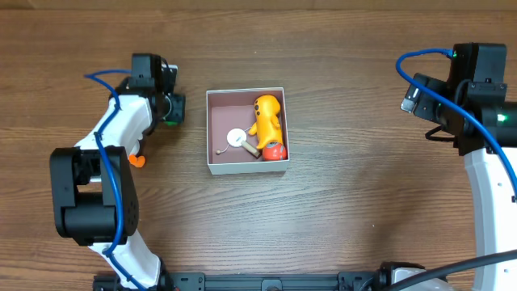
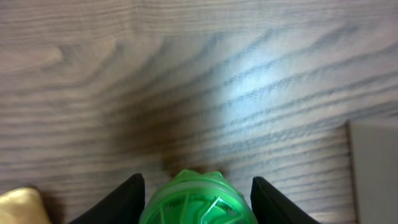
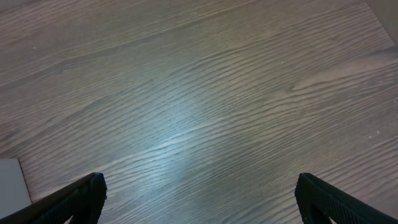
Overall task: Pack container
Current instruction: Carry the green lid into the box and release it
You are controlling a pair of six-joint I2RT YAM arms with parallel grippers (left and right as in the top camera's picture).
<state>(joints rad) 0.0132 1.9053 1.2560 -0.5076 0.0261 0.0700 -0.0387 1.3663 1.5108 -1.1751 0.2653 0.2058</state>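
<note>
Three small items lie inside the square, shallow, white-walled cardboard container (image 1: 242, 168), which stands mid-counter betw. the two arms. A yellow plastic animal figure (image 1: 268, 115) lies along its right wall, a white round disc (image 1: 237, 137) sits near centre, and a red-orange ball-like toy (image 1: 275, 151) is in the near-right corner. Contents crowd the right side, so the left part of the floor is free, prob. for further pieces.

Left fingers (image 2: 124, 200) are clamped on a green round ribbed plastic toy (image 2: 198, 200), one finger each side, over the wooden counter (image 1: 363, 202) just left of the container. Judged: carry step, drop-in pending.

Right fingers (image 3: 78, 194) are spread wide apart with nothing betw. them, parked far right, likely to stay out of the left arm's path.

Small orange object (image 1: 137, 160) by left arm: ident. unclear.
</note>
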